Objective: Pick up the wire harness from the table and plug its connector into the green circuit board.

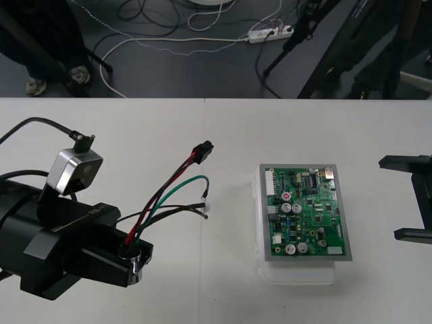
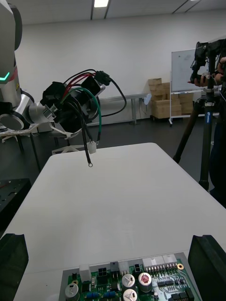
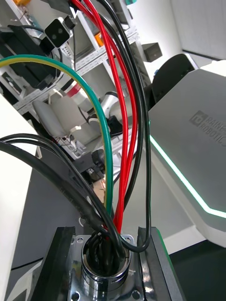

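The left tool [image 1: 137, 262] is clenched on the harness [image 1: 169, 196], gripping its round metal socket [image 3: 106, 275] over the near-left part of the worktop [image 1: 101, 135]. Its two black fingers [image 3: 59, 268] press on either side of the socket's flange, and the red, black and green wires [image 3: 123, 141] rise out of the socket's mouth. In the front view the wires fan up and to the right, ending in the black plug [image 1: 202, 149]. The plug hangs free, well apart from the board [image 1: 305, 212] and to its left. The green wire loops across toward a small white end piece [image 1: 206, 208], which lies between the left tool and the board. The right wrist view shows the harness held clear above the worktop, with one thin black lead [image 2: 87, 146] dangling down to a ring end. The board sits on its white base [image 1: 297, 275], right of centre. The right tool [image 1: 389, 198] waits at the right edge, released and spread wide, near the board's right side and touching nothing.
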Robot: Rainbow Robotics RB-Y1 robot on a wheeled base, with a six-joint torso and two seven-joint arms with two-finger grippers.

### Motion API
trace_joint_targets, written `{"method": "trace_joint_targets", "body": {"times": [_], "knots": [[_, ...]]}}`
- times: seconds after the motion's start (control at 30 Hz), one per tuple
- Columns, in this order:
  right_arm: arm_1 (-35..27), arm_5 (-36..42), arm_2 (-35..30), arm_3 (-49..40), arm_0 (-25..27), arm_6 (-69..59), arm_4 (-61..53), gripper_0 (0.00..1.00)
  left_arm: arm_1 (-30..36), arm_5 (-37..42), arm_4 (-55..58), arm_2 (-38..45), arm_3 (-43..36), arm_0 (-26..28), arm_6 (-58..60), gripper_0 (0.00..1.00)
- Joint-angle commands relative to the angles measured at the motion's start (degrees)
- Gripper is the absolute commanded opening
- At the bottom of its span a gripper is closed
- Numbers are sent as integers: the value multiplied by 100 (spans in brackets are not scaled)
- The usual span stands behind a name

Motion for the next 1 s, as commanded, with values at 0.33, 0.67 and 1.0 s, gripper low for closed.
{"method": "trace_joint_targets", "body": {"times": [0.33,0.67,1.0], "knots": [[-147,-45,42,-9,-132,-174,-110,100,-110,-188,257,-496,-212,-256,435,0],[-147,-45,42,-9,-132,-174,-110,100,-110,-188,318,-575,-212,-291,391,0],[-147,-45,42,-9,-168,-218,-110,100,-101,-188,327,-575,-203,-309,374,0]]}}
